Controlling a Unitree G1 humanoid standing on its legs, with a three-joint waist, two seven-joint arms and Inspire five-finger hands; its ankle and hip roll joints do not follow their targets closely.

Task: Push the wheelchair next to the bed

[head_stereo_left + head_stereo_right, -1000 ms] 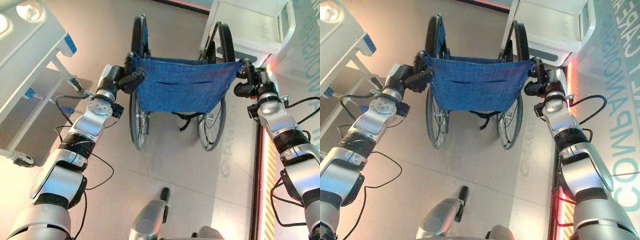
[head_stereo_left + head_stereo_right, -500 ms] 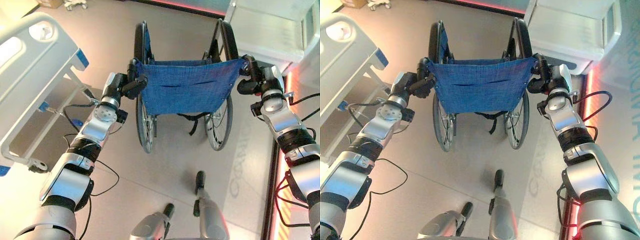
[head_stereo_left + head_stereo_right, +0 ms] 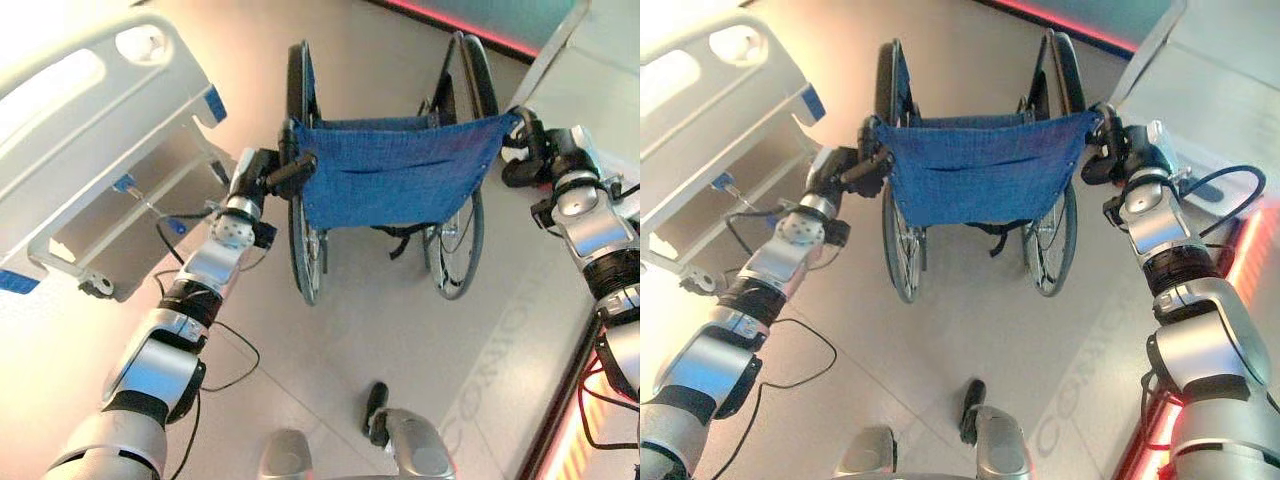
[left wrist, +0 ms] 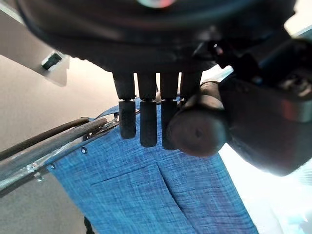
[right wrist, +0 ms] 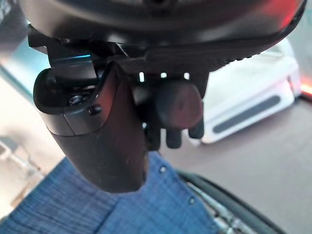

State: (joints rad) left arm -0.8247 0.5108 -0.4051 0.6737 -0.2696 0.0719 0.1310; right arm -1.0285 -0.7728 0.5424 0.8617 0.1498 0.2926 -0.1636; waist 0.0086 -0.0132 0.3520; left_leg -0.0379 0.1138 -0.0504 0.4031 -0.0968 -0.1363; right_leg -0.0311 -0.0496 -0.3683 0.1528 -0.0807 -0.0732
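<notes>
The fingers [image 4: 147, 122] of the left hand [image 3: 268, 172] are curled round the left push handle [image 4: 195, 130] of the wheelchair [image 3: 392, 180], and the thumb closes on it from the other side. The right hand [image 3: 1118, 152] grips the right push handle [image 5: 179, 106] in the same way — fingers wrapped, thumb across. Between both hands hangs the blue backrest cloth [image 3: 980, 166], with the big wheels [image 3: 304, 255] below it on the grey floor [image 3: 380, 330]. The wheelchair stands just beside the foot end of the bed [image 3: 95, 130] — the bed is on the robot's left. A white cabinet [image 3: 1230, 90] stands at the right.
</notes>
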